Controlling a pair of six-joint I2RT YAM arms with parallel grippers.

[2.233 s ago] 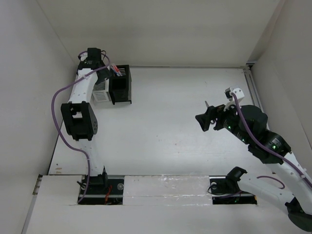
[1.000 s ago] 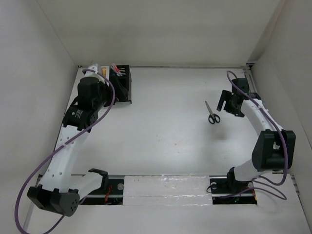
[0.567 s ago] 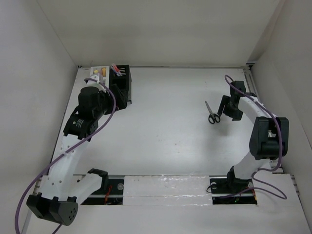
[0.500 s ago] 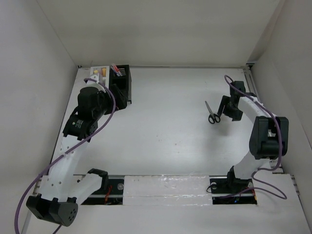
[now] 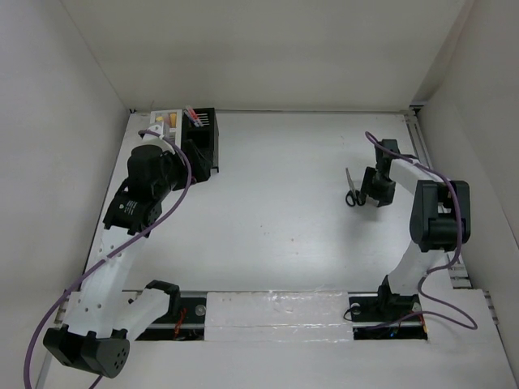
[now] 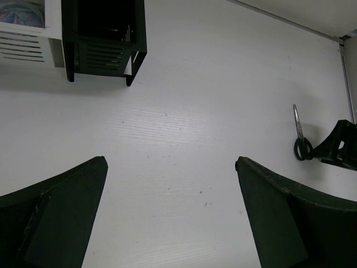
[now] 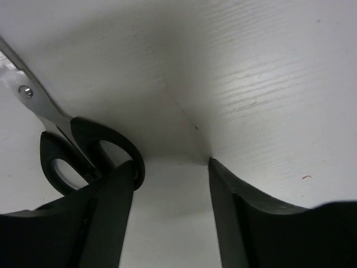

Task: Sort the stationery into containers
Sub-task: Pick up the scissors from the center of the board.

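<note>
Scissors [image 5: 353,197] with black handles lie flat on the white desk [image 5: 276,186]. They are on the right side, about halfway between near and far. The shiny blades are shut and point to the far side. The handle rings are at the near end.

The right gripper [image 7: 171,163] is down low at the desk, just to the right of the handle rings. Its jaws are spread part way. Bare desk and the edge of a handle ring show between them, but they are not pinching anything. In the right wrist view, one finger [image 7: 106,218] is right up against a handle ring. I cannot tell if it really touches the ring. The other finger [image 7: 240,223] is well clear of the scissors.

Two boxes with slats sit far away from the scissors, in the far left corner of the desk. The black box [image 6: 103,56] and the white box [image 6: 28,47] stand side by side and touch, with the white one on the left. Some pink and red pens [image 5: 193,116] stick up out of the black box. Something orange [image 5: 160,120] shows in the white box.

The left gripper [image 6: 170,161] hangs up in the air, just near of the boxes. Its jaws are spread as wide as can be and hold nothing.
</note>
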